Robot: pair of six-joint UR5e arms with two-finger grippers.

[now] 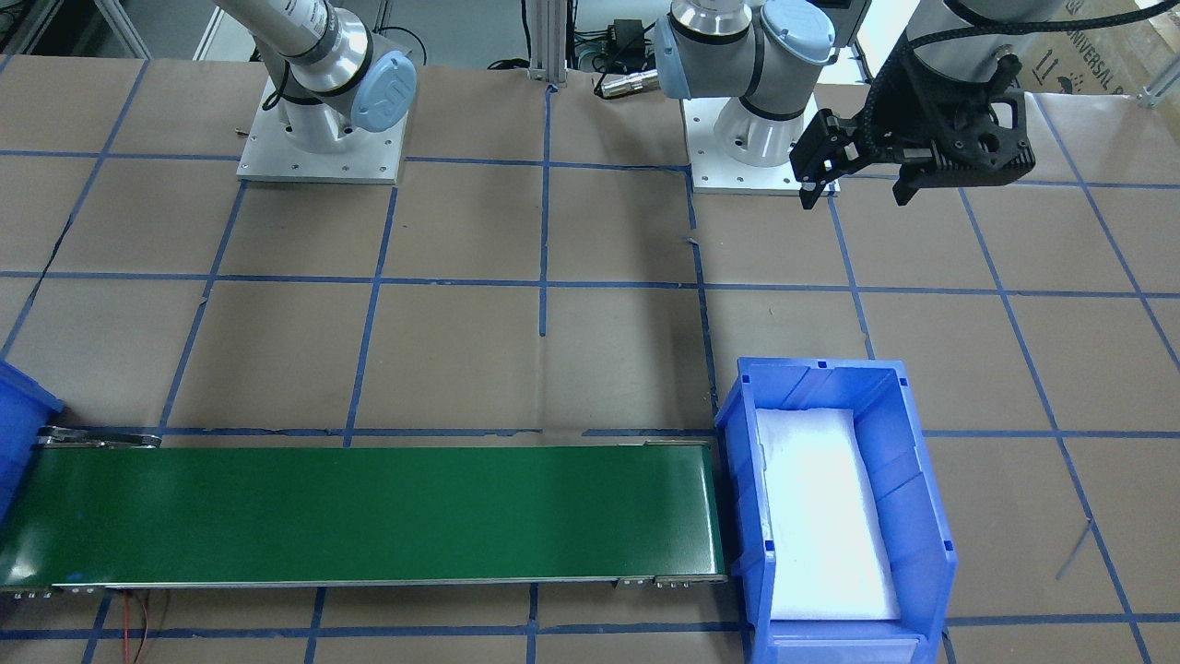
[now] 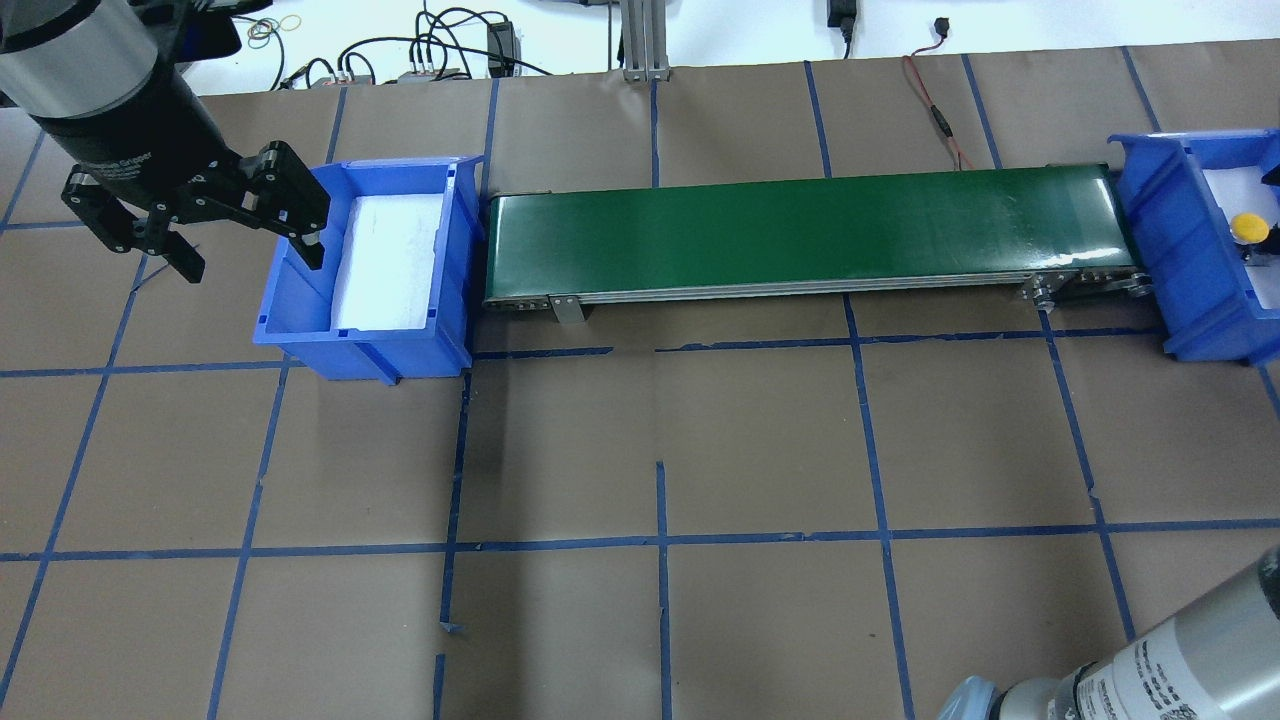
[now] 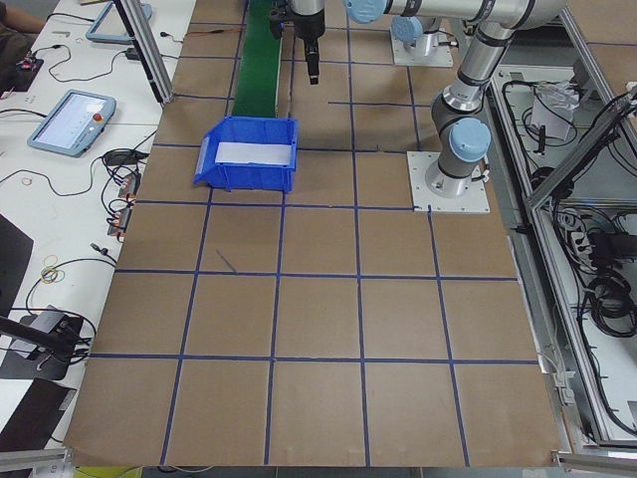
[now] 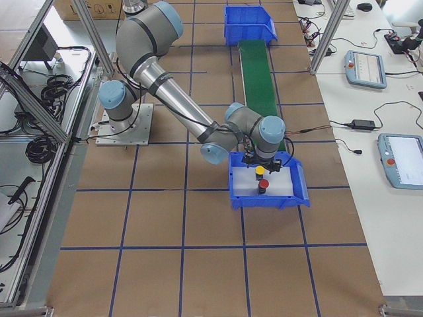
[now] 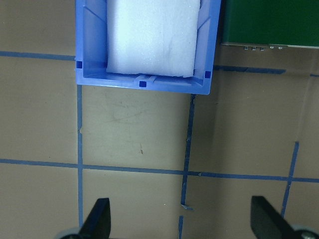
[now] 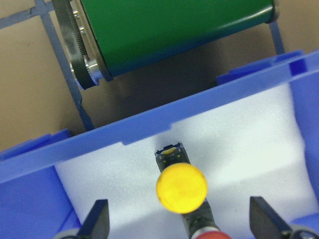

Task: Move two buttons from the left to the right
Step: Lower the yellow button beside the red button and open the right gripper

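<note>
**Both buttons sit in the bin at the conveyor's right end**

From my console, I take the green conveyor (image 2: 800,230) as the reference for everything else. At its right end the right-end bin (image 4: 301,193), blue and lined with white foam (image 6: 259,144), stands a small gap away from the belt's roller. The yellow button (image 6: 181,186) stands upright on that foam with its cap up, on the side nearer the conveyor. The red button (image 4: 263,184) stands just beside it on the side farther from the conveyor. In the right wrist view only the edge of its cap shows at the bottom. I cannot tell whether the two bases touch.

The right gripper (image 6: 182,221) hangs over this bin with its fingers spread wide. One finger is on each side of the yellow button, and both are well clear of it. It grips nothing.

At the conveyor's left end is the left-end bin (image 2: 290,310), also blue with a foam pad in it. The left gripper (image 1: 855,196) is raised off the table just off that bin, on the robot's side of it and away from the belt. Its wrist camera looks down on bare brown paper (image 5: 134,129) and blue tape lines. Its fingers are spread wide too, with nothing between them.
</note>
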